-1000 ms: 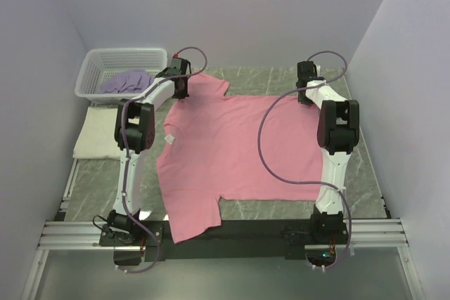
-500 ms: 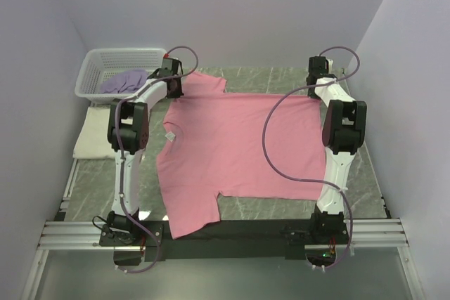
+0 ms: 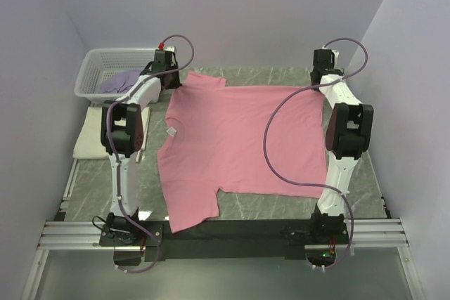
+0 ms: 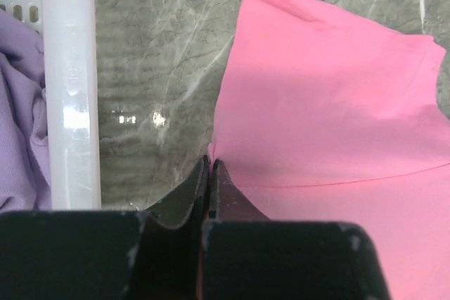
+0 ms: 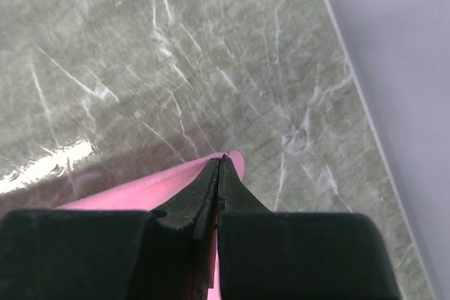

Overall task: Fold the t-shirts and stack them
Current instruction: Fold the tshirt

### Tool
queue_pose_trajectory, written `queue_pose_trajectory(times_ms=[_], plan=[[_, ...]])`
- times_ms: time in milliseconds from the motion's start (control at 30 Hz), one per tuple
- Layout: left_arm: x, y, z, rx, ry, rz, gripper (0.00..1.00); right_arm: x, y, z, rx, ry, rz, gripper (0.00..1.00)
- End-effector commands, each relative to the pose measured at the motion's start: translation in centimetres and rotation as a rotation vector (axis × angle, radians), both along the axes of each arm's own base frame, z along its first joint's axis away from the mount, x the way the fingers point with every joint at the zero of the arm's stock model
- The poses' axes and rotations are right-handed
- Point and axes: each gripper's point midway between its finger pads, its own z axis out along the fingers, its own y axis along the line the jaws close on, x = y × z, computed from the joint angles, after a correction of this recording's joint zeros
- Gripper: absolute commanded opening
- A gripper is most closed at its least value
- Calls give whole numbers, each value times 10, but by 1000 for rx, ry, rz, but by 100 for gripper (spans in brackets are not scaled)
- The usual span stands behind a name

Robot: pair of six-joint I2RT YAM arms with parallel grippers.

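The pink t-shirt (image 3: 239,142) is spread out over the marble table with its far edge held up, its white neck label (image 3: 169,137) at the left edge. My left gripper (image 3: 174,79) is shut on the shirt's far left edge by the sleeve; in the left wrist view (image 4: 210,163) the pink cloth (image 4: 330,124) is pinched between the tips. My right gripper (image 3: 321,83) is shut on the far right corner; the right wrist view (image 5: 221,159) shows the pink corner (image 5: 236,161) at the tips. The lavender t-shirt (image 3: 124,80) lies in the basket. The cream t-shirt (image 3: 93,135) lies folded at the left.
The white lattice basket (image 3: 105,57) stands at the far left, its rim (image 4: 68,82) close beside my left gripper. Side walls enclose the table on the left and right. A metal rail (image 3: 225,233) runs along the near edge.
Both grippers have moved toward the far edge and outward, pulling the shirt's far edge with them. The pink shirt's far edge is now lifted and taut.
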Motion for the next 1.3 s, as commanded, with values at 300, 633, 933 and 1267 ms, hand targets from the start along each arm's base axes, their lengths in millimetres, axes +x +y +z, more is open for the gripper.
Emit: queue_pose_trajectory(times_ms=[300,633,933,1267], plan=[[-8,7,58,6,-99,-29,1,-20,-9,44,8,-80,-46,0],[-40,9,74,-10,-80,-30,1,-53,-4,51,29,-55,-56,0],[-71,19,58,10,-16,1,1,-88,0,38,46,3,-72,0],[-99,21,47,-15,29,20,1,-114,3,47,66,-17,-90,0]])
